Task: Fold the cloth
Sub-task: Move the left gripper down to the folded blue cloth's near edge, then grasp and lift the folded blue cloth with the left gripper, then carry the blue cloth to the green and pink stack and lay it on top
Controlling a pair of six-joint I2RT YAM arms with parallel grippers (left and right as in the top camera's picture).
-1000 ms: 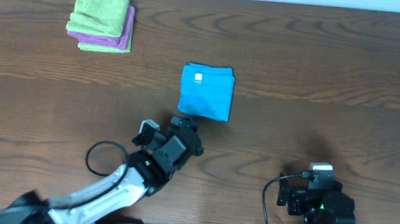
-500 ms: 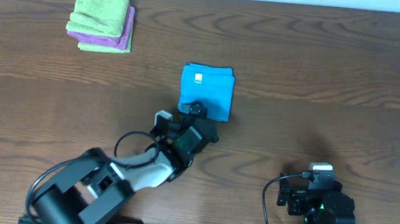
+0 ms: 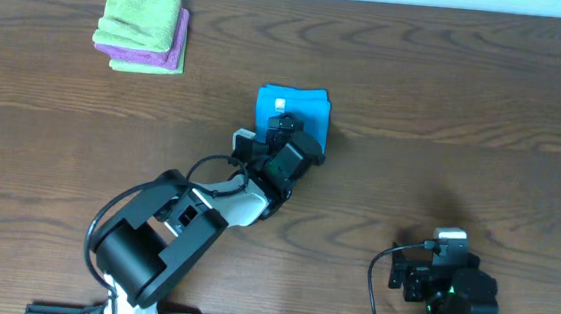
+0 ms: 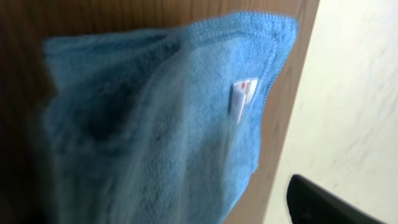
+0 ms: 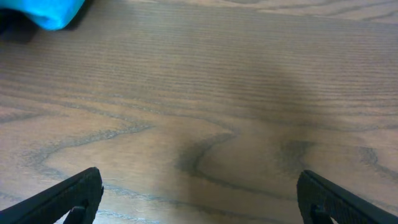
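Observation:
The cloth point(image 3: 311, 103) is bright sky-blue, folded into a small rectangle at the table's middle, its white tag point(image 3: 280, 105) facing up. My left gripper point(image 3: 285, 129) reaches over the cloth's near half and covers it. In the left wrist view the cloth point(image 4: 155, 124) fills most of the frame, rumpled and blurred, with the tag point(image 4: 241, 96) near its right edge. Only one black finger point(image 4: 323, 202) shows there, so the jaws' gap is hidden. My right gripper point(image 3: 449, 241) rests at the near right, open point(image 5: 199, 199) over bare wood. A corner of the cloth point(image 5: 53, 12) shows far left.
A folded light green cloth point(image 3: 141, 14) lies on a purple cloth point(image 3: 158, 61) at the far left corner. The left arm's cable point(image 3: 209, 171) loops beside its wrist. The table's far edge point(image 3: 373, 1) runs along the top.
My left arm has swung forward and right from short of the cloth's near edge to on top of it. The cloth's near part has become bunched. The right arm has not moved.

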